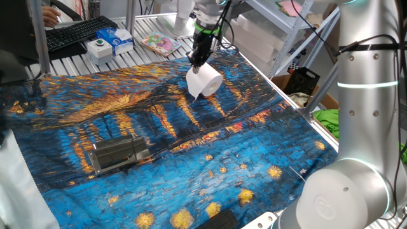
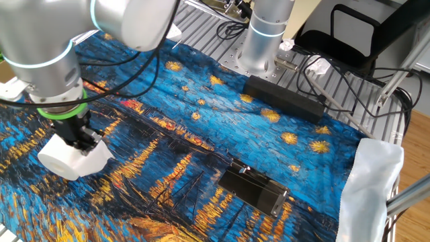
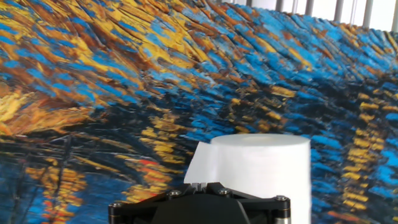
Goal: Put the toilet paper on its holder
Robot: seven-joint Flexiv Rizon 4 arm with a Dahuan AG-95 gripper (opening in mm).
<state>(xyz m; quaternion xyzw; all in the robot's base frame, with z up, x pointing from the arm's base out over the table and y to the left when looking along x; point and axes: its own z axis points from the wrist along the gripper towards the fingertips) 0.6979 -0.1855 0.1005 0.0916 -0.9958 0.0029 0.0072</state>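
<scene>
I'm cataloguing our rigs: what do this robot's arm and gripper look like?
The arm is smooth silver-grey with rounded joints and a glowing pale ring around a link; a green band sits at the wrist. Black cables trail alongside. The gripper is compact and black; the hand view shows small screws on it.

One fixed view looks down across the desk [image 1: 57, 184] from beside a second arm's base [image 1: 346, 197] at lower right, facing the far shelves at the top. The other fixed view faces back from the opposite side, nearer the tool [image 2: 80, 138] at left. Both share the painted cloth [image 1: 210, 146], roll [image 1: 203, 81] and holder [image 1: 117, 154]. The hand view looks closely along the tool, cloth filling the frame.
</scene>
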